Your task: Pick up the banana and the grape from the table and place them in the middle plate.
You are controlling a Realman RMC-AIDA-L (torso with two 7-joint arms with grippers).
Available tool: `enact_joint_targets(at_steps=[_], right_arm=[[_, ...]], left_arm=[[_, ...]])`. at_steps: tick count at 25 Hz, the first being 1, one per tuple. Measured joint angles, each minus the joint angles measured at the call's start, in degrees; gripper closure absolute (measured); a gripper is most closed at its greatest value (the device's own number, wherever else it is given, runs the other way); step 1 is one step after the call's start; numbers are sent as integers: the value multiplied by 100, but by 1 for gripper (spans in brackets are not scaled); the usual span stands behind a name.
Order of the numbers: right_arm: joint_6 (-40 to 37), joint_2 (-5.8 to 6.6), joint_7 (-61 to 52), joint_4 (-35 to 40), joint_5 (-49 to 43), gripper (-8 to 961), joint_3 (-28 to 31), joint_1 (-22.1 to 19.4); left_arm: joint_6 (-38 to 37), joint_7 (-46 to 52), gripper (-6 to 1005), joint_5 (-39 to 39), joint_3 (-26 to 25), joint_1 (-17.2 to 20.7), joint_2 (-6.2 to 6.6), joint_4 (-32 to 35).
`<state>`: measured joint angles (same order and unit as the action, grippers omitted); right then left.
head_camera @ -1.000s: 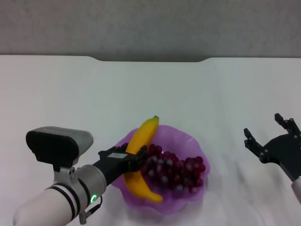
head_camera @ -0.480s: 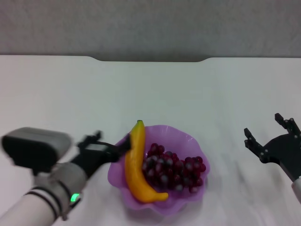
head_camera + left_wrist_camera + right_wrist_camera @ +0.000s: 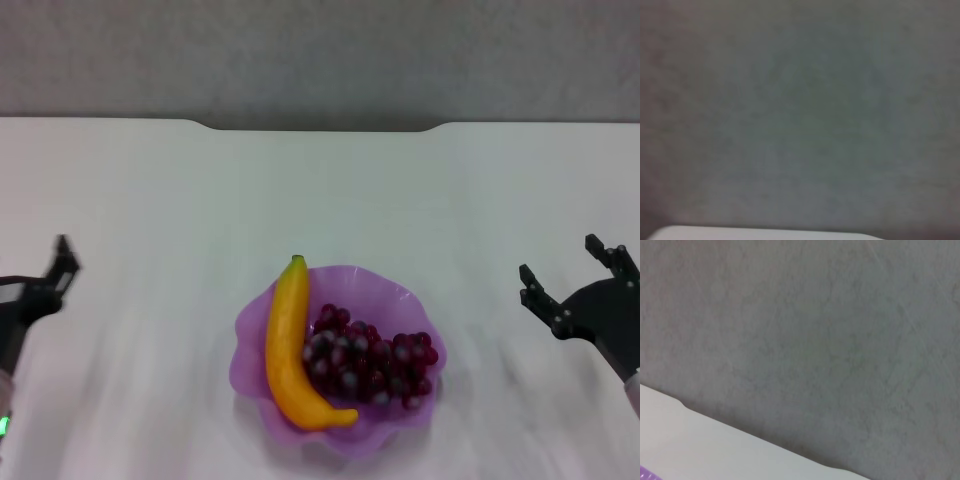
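Observation:
The yellow banana (image 3: 283, 350) lies in the left half of the light purple scalloped plate (image 3: 400, 295), green tip toward the far side. The dark red-purple grape bunch (image 3: 375, 360) lies in the plate beside it, touching it. My left gripper (image 3: 30, 285) is at the far left edge of the head view, well clear of the plate, open and empty; only one finger (image 3: 65, 255) shows. My right gripper (image 3: 567, 268) hovers open and empty to the right of the plate. A sliver of the plate (image 3: 644, 473) shows in the right wrist view.
The white table (image 3: 300, 190) has a notched far edge with a grey wall (image 3: 320, 50) behind it. Both wrist views show mostly that wall, with a strip of table (image 3: 715, 440) in the right wrist view and a strip of table (image 3: 740, 234) in the left.
My left gripper let go of the banana, which now rests in the plate, and the arm drew back far to the left. The right arm has not moved.

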<state>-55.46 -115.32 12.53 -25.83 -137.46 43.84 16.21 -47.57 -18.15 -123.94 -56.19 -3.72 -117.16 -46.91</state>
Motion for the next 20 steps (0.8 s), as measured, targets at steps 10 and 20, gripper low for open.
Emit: enact_joint_targets(at_steps=[10, 20], right_arm=[[-11, -7, -19, 22, -1, 64, 28, 67], [-209, -15, 60, 99, 0, 64, 130, -132]], left_arm=[[-1727, 2267, 108, -25, 511, -909, -30, 2933], [-1622, 1688, 107, 154, 1096, -658, -56, 2833]])
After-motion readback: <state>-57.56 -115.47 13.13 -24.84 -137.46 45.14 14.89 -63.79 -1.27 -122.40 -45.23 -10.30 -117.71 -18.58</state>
